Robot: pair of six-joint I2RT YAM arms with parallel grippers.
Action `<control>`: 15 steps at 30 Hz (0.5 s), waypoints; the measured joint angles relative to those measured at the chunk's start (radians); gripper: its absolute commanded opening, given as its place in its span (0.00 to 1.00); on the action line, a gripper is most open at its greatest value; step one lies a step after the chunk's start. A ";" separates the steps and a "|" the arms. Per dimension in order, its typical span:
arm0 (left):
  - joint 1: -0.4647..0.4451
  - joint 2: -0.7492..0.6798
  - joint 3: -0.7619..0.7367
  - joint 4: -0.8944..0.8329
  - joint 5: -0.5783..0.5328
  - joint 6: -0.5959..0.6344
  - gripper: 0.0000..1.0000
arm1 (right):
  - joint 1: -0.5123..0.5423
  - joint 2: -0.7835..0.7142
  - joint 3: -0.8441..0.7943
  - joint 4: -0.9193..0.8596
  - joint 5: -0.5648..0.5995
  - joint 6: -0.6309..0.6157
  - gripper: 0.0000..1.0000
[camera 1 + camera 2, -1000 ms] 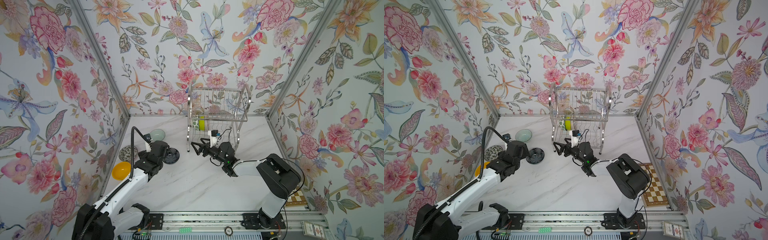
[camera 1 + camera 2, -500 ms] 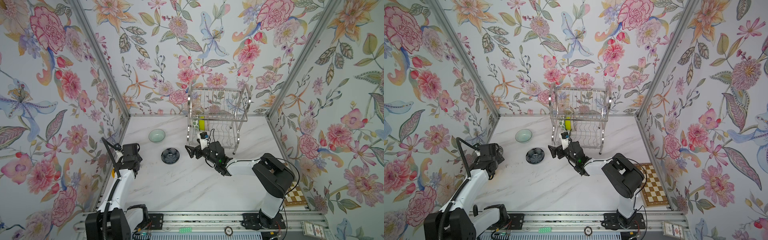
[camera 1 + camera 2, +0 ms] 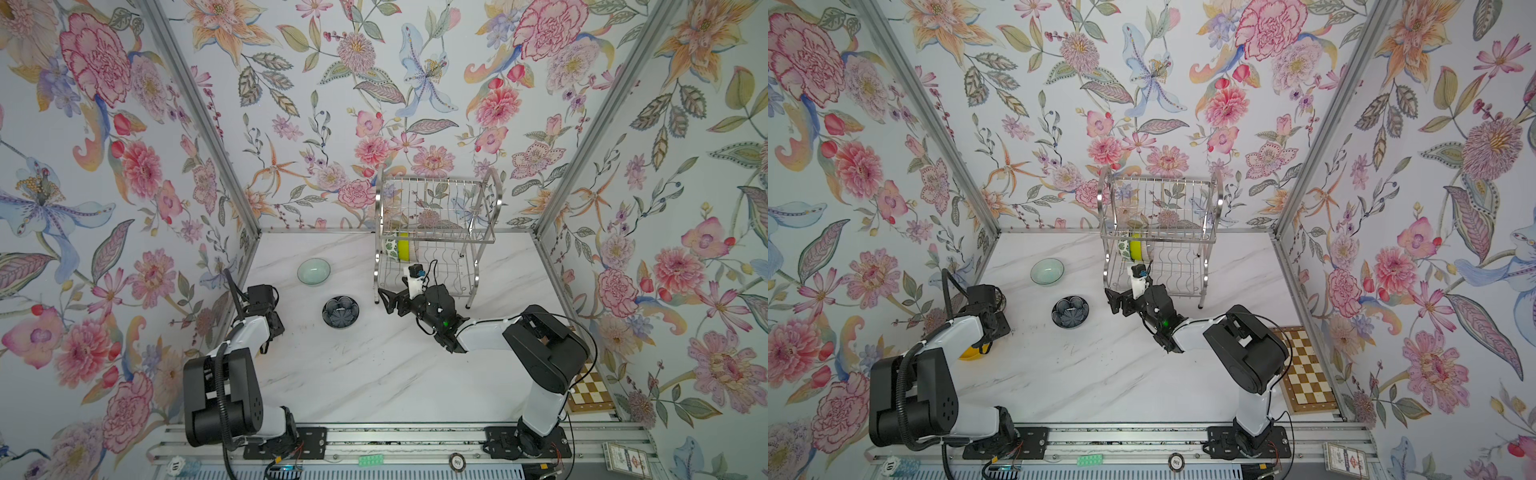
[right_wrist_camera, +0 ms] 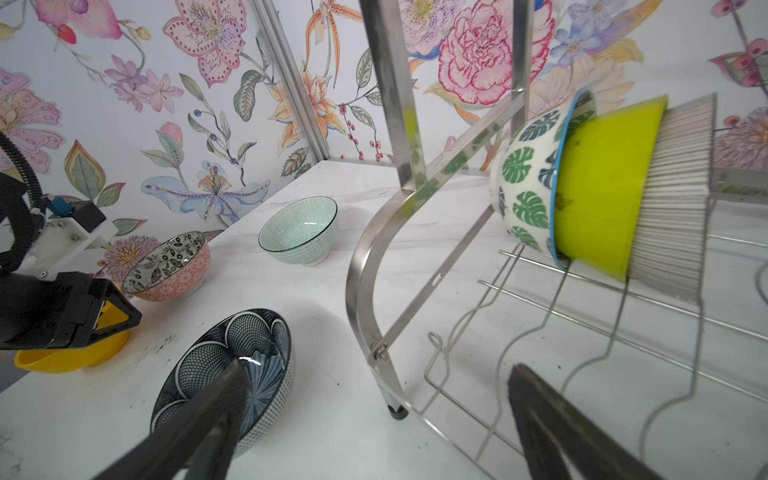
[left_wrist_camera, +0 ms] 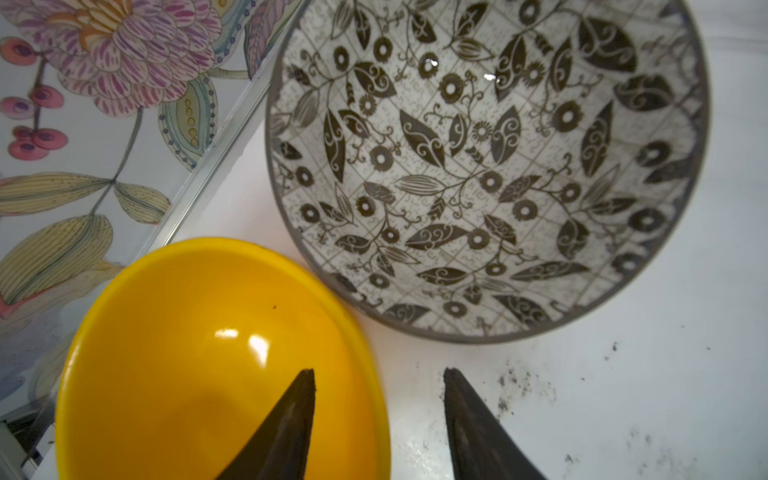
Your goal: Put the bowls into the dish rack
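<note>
- Straddling the rim of the orange-yellow bowl (image 5: 187,353), left claw (image 5: 378,374) half spread: one finger inside, one outside, nothing clamped.
- That bowl sits at the desk's left edge, just beside the black-white patterned bowl (image 5: 478,166).
- Right claw (image 4: 378,370) spread wide, empty, low by the dish rack (image 3: 436,179) front-left leg; navy flower bowl (image 3: 340,311) just beside it.
- Rack stands at the desk's back edge; green-leaf white bowl (image 4: 523,187), lime green bowl (image 4: 602,187) and striped bowl (image 4: 673,199) stand on edge, nested, at the lower tier's left end.
- Pale celadon bowl (image 3: 313,271) upright on the desk, between left edge and rack.
</note>
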 measured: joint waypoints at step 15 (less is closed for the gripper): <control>0.001 -0.027 -0.002 -0.002 0.035 -0.014 0.12 | -0.020 0.000 -0.047 0.069 -0.003 0.024 0.99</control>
